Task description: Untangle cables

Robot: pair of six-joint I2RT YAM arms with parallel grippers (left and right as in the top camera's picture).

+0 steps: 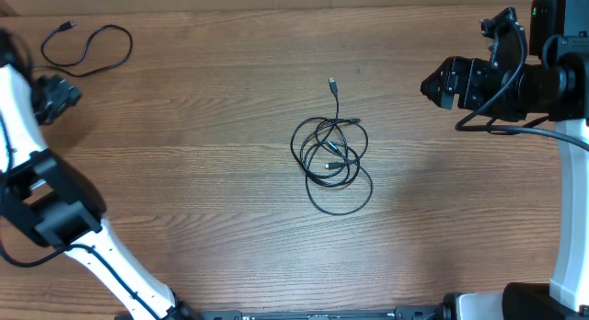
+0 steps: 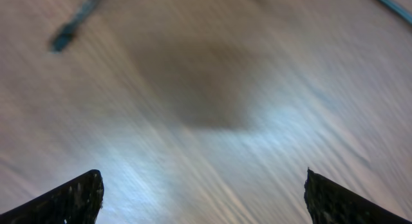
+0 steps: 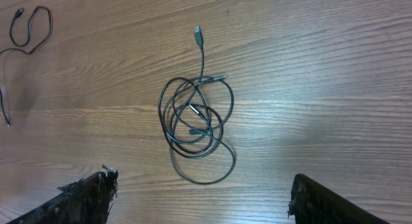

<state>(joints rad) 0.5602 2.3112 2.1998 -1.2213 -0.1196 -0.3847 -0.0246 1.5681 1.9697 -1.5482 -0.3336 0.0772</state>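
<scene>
Left gripper [image 2: 203, 201] and right gripper [image 3: 201, 197]: jaws wide, holding nothing, above the wooden desk [image 1: 212, 127]. Tangled cables [image 1: 331, 156] lie mid-desk as overlapping loops; one separate cable [image 1: 85, 50] lies loose at a desk corner, well apart from them.

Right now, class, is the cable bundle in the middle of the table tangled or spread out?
Tangled: the bundle lies in overlapping, crossing loops with plugs inside. One separate cable lies apart.

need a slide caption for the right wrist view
Open right gripper facing tangled cables on a wooden table, one loose cable set apart at upper left.
</scene>
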